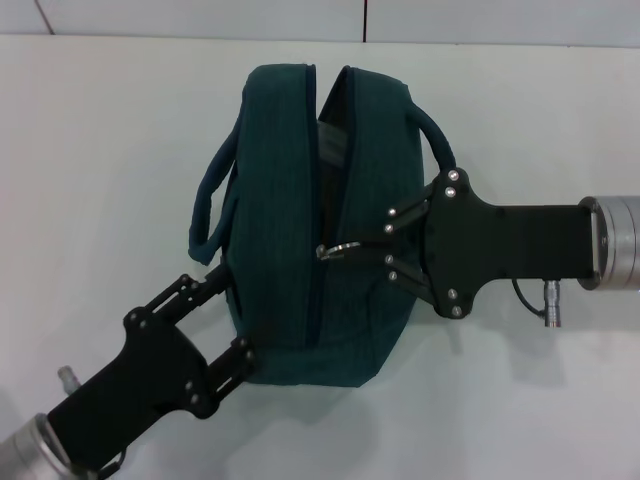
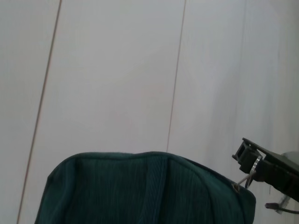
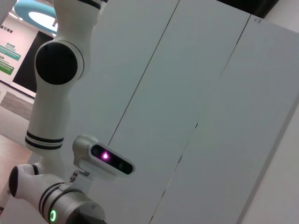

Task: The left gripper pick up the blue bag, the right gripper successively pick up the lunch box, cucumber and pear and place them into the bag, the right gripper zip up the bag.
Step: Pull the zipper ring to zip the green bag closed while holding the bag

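Note:
The blue bag (image 1: 300,230) stands on the white table (image 1: 100,150) with its top slit facing up, and it fills the bottom of the left wrist view (image 2: 149,191). My left gripper (image 1: 235,315) is closing on the bag's near left end. My right gripper (image 1: 352,250) reaches in from the right and is shut on the metal ring pull (image 1: 335,250) about midway along the zipper. It also shows in the left wrist view (image 2: 247,161). The zipper is closed on the near half, and the far half gapes, showing dark lining (image 1: 335,140). The lunch box, cucumber and pear are out of view.
One loop handle (image 1: 205,205) hangs off the bag's left side and the other (image 1: 435,135) arches over its right side, just above my right wrist. The right wrist view shows mostly my white body (image 3: 53,93) and grey wall panels (image 3: 210,116).

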`<state>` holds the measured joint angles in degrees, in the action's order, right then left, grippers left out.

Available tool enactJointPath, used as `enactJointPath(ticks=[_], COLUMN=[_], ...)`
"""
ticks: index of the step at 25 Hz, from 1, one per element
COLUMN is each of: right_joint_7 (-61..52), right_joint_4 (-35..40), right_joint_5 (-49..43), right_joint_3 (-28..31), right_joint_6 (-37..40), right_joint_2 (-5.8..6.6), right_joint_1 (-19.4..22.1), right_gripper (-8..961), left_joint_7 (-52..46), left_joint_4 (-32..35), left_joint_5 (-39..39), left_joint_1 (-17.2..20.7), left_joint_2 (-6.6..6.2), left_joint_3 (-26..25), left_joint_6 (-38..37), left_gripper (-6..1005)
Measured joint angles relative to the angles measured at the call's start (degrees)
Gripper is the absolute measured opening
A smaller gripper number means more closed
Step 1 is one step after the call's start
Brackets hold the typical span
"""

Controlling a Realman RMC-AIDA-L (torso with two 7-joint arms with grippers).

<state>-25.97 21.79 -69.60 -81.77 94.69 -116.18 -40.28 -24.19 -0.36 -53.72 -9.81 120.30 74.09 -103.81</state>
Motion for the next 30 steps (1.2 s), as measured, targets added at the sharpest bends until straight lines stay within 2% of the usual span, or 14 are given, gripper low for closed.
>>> enactJointPath(ticks=[7, 18, 24, 30], right_joint_7=[1.0, 2.2, 2.2, 1.5], right_joint_4=[-0.1, -0.1, -0.1, 0.4], right_joint_5=[0.1, 4.8, 7.1, 8.6], right_joint_3=[-0.1, -0.1, -0.3, -0.4], right_joint_6=[0.4, 1.0, 1.0, 1.1], right_joint_2=[0.0, 0.0, 0.0, 0.1], right_joint_1=[0.6, 3.0, 3.5, 4.3], right_gripper=[34, 34, 32, 33], left_joint_7=[0.3, 3.1, 3.9, 4.2], left_joint_4=[-0.1, 0.6, 0.6, 0.7], left_joint_5=[-0.2, -1.1, -3.5, -4.0], left_joint_1=[-2.4, -3.5, -4.6, -4.9], left_joint_2=[0.02, -0.17, -0.37, -0.42], left_joint_3=[0.0, 0.0, 0.0, 0.0], left_joint_6=[0.3, 0.8, 1.2, 1.5], left_gripper=[472, 303, 83, 55])
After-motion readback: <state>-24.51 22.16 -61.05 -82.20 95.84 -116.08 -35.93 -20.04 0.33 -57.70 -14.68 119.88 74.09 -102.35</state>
